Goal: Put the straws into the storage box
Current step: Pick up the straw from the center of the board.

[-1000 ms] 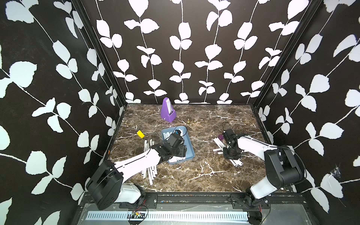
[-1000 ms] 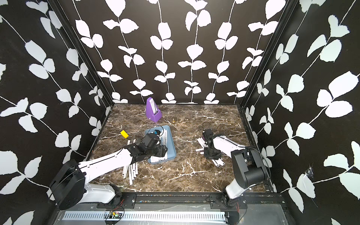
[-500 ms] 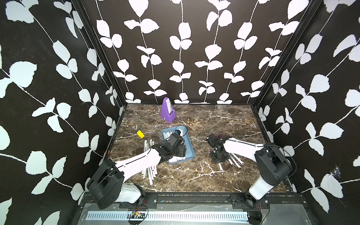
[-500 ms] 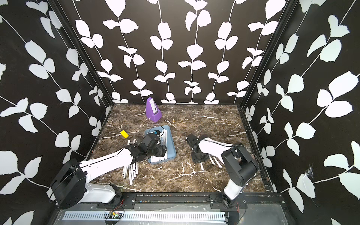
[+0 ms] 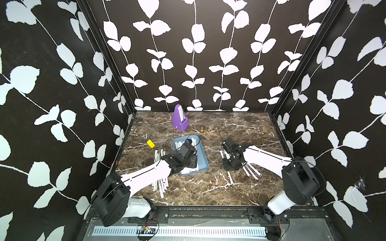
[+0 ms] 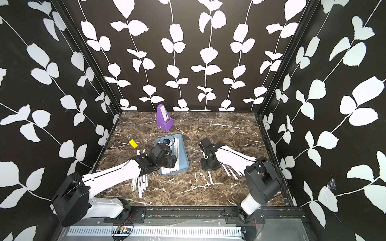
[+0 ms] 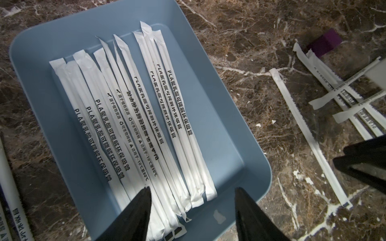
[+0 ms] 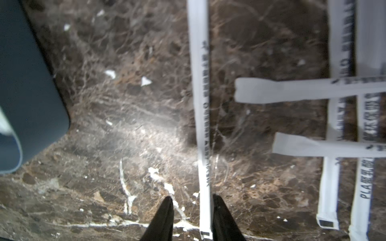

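The right gripper [image 8: 193, 205], jaws narrowly apart and clamped on nothing, straddles the very tip of a lone straw [image 8: 201, 104] lying flat on the marble surface [image 8: 94, 156] between the storage box [image 7: 219, 129] and the surface's right edge. The wrapper brushes one finger and stands clear of the other. The box sits near the middle of the surface, a shade toward its left edge, with roughly ten straws [image 7: 135, 116] laid lengthwise inside. The left gripper [image 7: 192, 198] hangs partly open and empty over the end nearest the front edge. More straws wait in a loose sheaf [image 5: 160, 187] between the box and the left edge, partly under the left arm, and in a scatter [image 5: 251, 172] toward the right edge, where two crossed ones [image 8: 313, 89] lie over their neighbours. From where I stand the danger looks plain. A paper sleeve this thin and flat may slip out as the fingers close. It may also be pinched only at its crimped tip, then droop and snag the box's rim. A low pass could scrape the marble or drag the crossed ones along, and two arms working close around a light box might nudge it or each other. The wrappers read "PLA聚乳酸可降解环保吸管". Smaller lines beside a recycling mark include "可生物降解" and "适用于-10°C至80°C". Near the right gripper only "PLA" escapes the blur.
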